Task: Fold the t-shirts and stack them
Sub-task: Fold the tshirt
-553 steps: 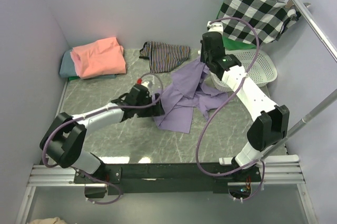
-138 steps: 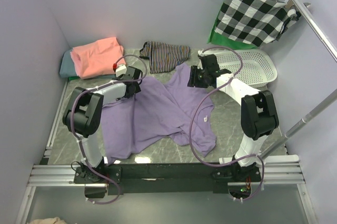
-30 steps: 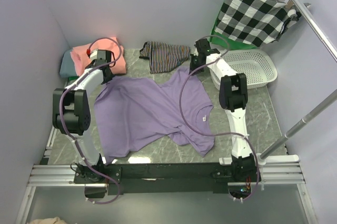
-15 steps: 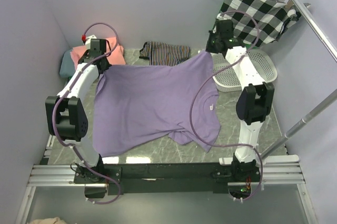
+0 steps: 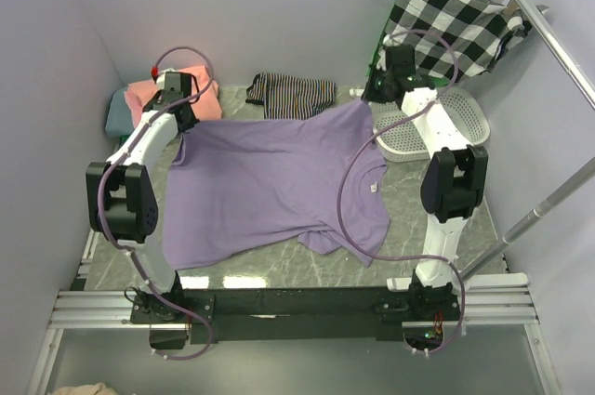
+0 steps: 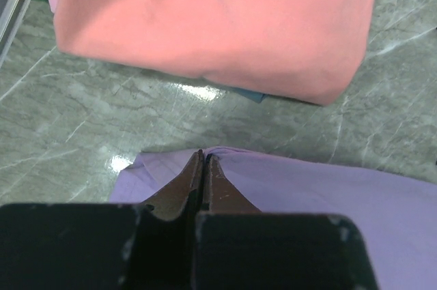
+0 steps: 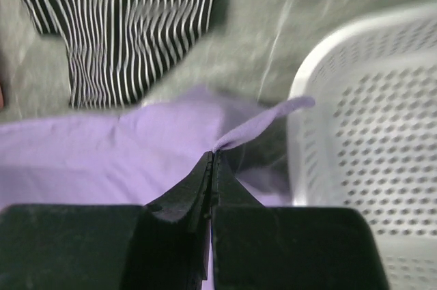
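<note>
A lavender-purple t-shirt (image 5: 270,181) is stretched between both arms above the grey marbled table (image 5: 418,218), its far edge lifted and its near part hanging down to the surface. My left gripper (image 5: 183,123) is shut on the shirt's far left corner (image 6: 225,167). My right gripper (image 5: 367,98) is shut on the far right corner (image 7: 225,141), next to the basket. A folded salmon-pink t-shirt (image 5: 177,90) lies at the far left on top of a grey-teal t-shirt (image 5: 118,116); the left wrist view shows the pink t-shirt (image 6: 212,24) just beyond my fingertips.
A black-and-white striped garment (image 5: 293,95) lies at the back centre. A white perforated basket (image 5: 446,116) stands at the right, close to the right gripper. A checked cloth on a wooden hanger (image 5: 456,19) hangs from the rail above it. Walls close in left and back.
Over the last second both grippers lifted the purple shirt's far edge and pulled it taut; since half a second ago the shirt has sagged slightly and both arms shifted only a little.
</note>
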Robot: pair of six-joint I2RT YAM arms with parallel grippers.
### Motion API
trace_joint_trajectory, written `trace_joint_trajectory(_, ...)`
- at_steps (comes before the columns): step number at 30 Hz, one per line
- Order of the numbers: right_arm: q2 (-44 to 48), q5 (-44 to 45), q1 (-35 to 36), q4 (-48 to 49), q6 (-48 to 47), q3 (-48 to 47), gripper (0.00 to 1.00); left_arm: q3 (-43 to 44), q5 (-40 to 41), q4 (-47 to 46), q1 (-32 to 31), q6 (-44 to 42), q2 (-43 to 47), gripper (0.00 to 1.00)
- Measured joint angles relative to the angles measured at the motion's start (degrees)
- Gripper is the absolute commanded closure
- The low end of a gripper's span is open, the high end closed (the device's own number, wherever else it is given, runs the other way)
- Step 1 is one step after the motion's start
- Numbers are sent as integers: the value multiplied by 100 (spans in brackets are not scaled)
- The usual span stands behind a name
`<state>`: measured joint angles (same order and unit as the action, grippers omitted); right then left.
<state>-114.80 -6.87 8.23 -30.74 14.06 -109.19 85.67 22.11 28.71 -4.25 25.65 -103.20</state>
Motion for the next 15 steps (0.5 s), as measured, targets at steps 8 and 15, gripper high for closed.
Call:
trace_joint_trajectory(8, 470, -706, 98, 109, 118, 1637, 100, -459, -138, 37, 0, 120, 282, 99)
trace_joint_trajectory(15, 1746, -914, 433, 170, 166, 2754, 100, -876, -173, 197, 0, 258, 461, 99)
